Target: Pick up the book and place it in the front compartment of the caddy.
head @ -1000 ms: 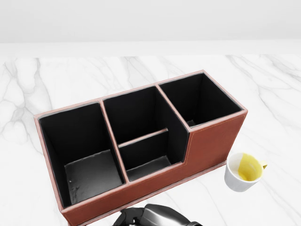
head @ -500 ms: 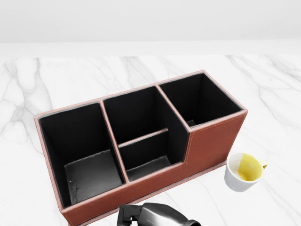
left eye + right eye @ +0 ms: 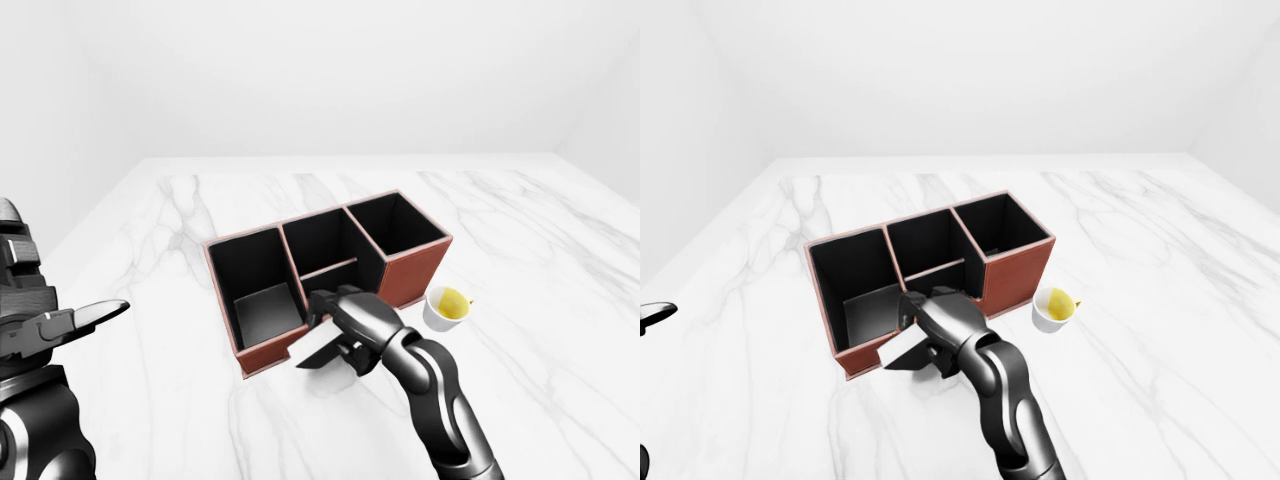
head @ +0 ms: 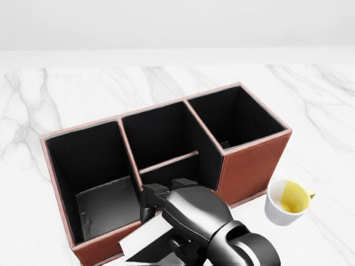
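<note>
The red-brown caddy (image 4: 252, 163) with black compartments stands on the white marble counter. Its low middle compartment (image 4: 169, 176) lies at the near wall. My right hand (image 4: 166, 221) is shut on the book (image 4: 143, 238), a dark flat book with a pale page edge. It holds the book tilted, just over the caddy's near wall, below the low compartment. The book also shows in the left-eye view (image 3: 322, 348). My left hand (image 3: 72, 322) is raised at the left edge of the left-eye view, fingers spread, holding nothing, far from the caddy.
A white cup (image 4: 285, 204) with yellow inside stands on the counter right of the caddy's right end. The marble counter (image 3: 560, 300) stretches wide on both sides. White walls rise behind it.
My right hand has risen from the bottom edge of the head view, bringing the book up to the caddy's near wall. Caddy and cup have not moved.
</note>
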Robot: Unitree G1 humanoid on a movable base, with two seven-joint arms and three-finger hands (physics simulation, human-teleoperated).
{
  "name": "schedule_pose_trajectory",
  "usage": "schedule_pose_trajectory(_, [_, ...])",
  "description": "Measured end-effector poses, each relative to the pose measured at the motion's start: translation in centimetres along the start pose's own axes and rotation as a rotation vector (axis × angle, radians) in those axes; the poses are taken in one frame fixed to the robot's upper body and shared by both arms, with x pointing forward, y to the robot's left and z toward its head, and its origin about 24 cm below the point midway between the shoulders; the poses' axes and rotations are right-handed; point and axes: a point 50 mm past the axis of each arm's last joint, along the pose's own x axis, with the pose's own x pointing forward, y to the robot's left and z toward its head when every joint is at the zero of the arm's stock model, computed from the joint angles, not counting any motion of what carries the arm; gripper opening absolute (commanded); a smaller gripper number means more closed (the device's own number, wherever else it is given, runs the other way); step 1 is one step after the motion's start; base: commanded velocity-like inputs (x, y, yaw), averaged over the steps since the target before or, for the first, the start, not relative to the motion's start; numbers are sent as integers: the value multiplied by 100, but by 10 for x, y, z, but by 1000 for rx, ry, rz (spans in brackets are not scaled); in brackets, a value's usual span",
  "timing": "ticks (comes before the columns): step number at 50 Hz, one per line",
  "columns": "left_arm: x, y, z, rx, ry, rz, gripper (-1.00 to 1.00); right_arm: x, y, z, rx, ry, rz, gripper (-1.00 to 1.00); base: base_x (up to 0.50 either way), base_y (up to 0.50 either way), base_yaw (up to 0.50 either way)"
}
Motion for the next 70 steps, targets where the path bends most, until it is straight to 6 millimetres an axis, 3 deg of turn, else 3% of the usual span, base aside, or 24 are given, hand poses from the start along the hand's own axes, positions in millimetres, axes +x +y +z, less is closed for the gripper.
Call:
schedule_pose_trajectory(32, [0,-1,-5,7,17,0,100,-12,-118,47,-361,156,-544,-100,0,0,0])
schedule_pose_trajectory(51, [2,1,-5,5,16,7,100,-2,-180,107,-683,-72,-630,-100,0,0,0])
schedule_pose_trajectory(59, [2,1,-5,4,16,8,100,-4,-205,119,-684,-94,-669,-100,0,0,0])
schedule_pose_trajectory(70, [2,1,-4,3,12,9,100,-10,-234,114,-568,-103,-712,-100,0,0,0])
